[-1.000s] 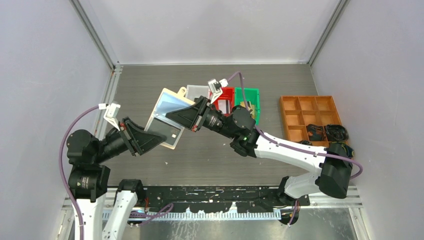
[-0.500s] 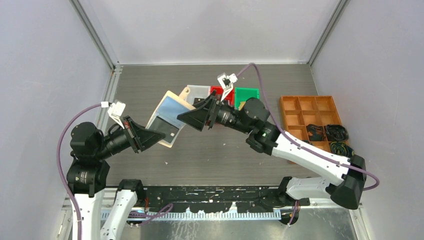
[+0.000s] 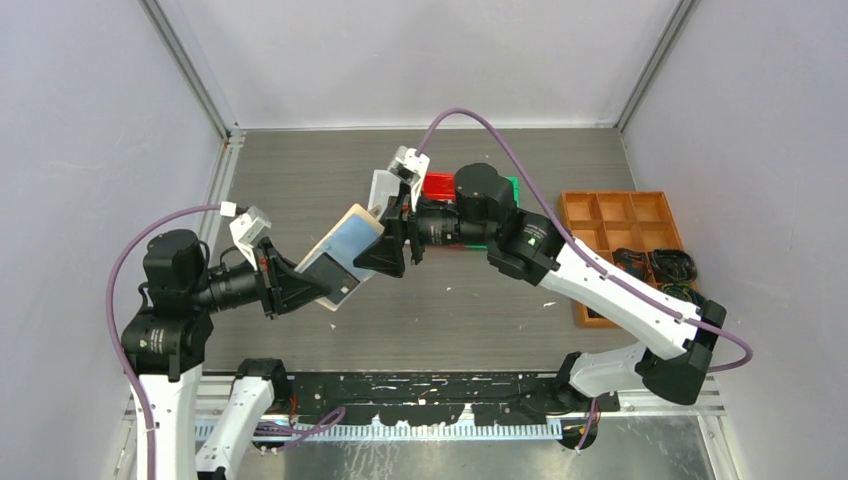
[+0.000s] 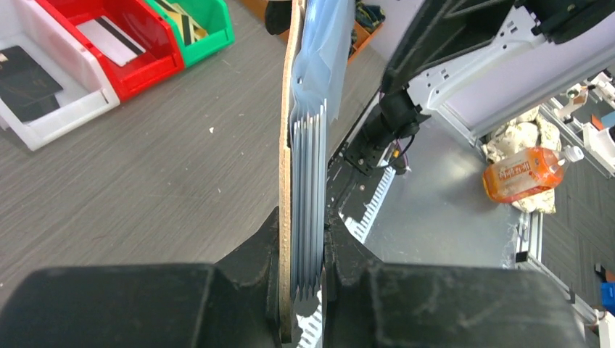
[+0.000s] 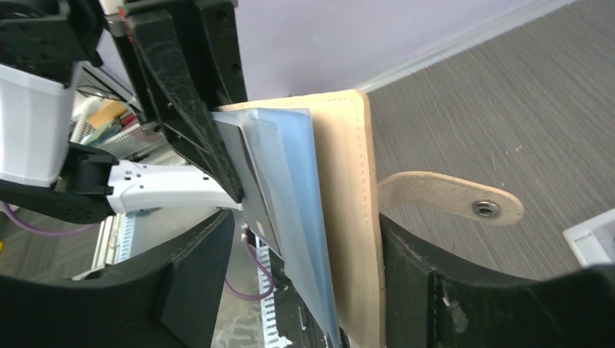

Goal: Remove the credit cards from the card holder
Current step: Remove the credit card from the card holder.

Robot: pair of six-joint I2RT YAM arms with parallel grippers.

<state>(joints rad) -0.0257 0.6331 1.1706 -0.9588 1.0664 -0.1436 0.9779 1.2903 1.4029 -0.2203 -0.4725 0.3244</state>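
The beige card holder (image 3: 345,250) hangs in the air over the table, its clear sleeves (image 4: 313,138) fanned edge-on beside the tan cover (image 4: 287,130). My left gripper (image 4: 303,225) is shut on its lower end. My right gripper (image 5: 306,221) is open and straddles the other end, one finger on each side, beside the snap tab (image 5: 450,199). A dark grey card (image 5: 250,177) shows inside a sleeve. Other credit cards lie in bins: a black one (image 4: 22,76) in the white bin, a white striped one (image 4: 109,40) in the red bin.
White (image 4: 54,116), red (image 4: 145,69) and green (image 4: 214,29) bins stand in a row at the back, partly hidden by my right arm in the top view. An orange compartment tray (image 3: 620,235) sits at the right. An orange bottle (image 4: 526,174) lies off the table.
My right gripper let go of the card holder, opened wide and now straddles its far end. Both arms moved lower and slightly nearer; the left gripper closed a little tighter on the holder.
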